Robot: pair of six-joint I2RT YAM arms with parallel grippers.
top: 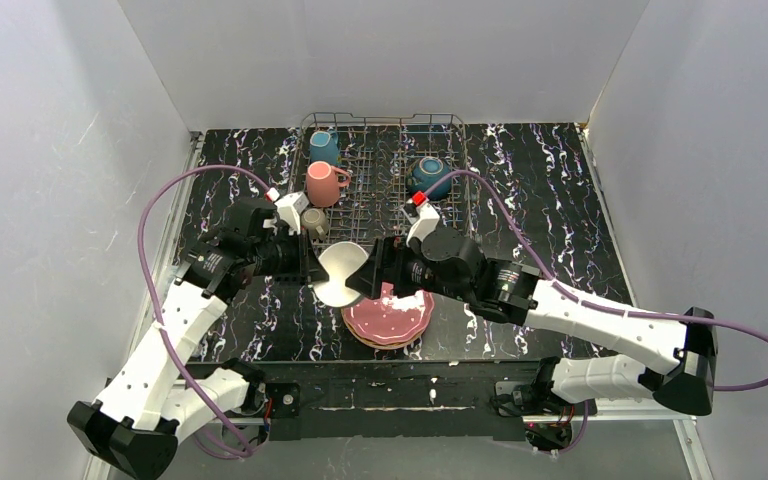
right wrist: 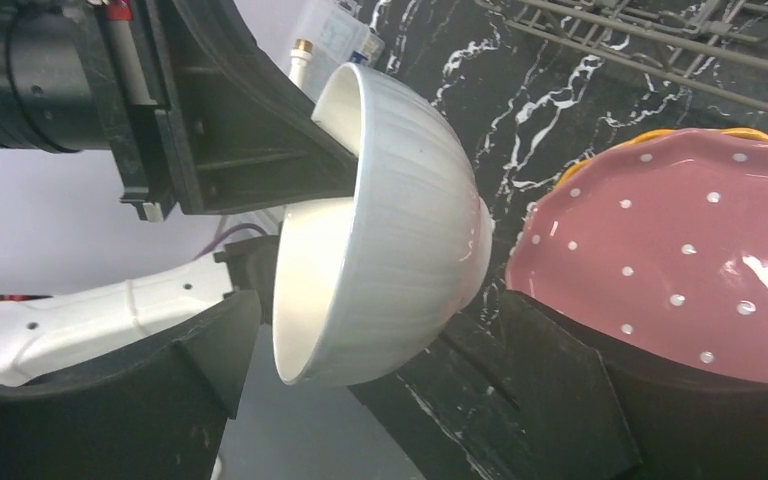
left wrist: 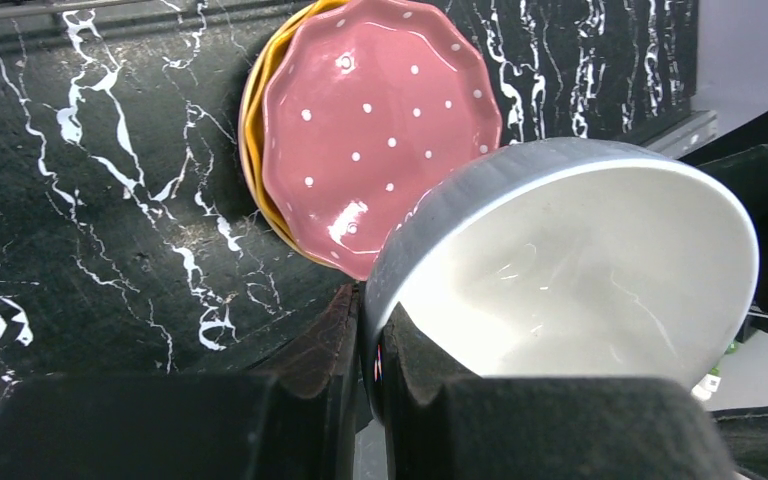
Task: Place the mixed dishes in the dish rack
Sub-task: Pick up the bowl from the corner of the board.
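Note:
My left gripper is shut on the rim of a white ribbed bowl and holds it tilted on its side above the table; one finger is inside the rim and one outside. The bowl fills much of the right half of the left wrist view. My right gripper is open, and its fingers straddle the bowl with gaps on both sides. A pink dotted scalloped plate lies on an orange plate just below. The wire dish rack at the back holds a teal mug, a pink mug and a dark-blue bowl.
An olive-grey mug stands at the rack's front left corner, close behind my left wrist. The black marbled table is walled in by white panels on three sides. The rack's front edge shows in the right wrist view.

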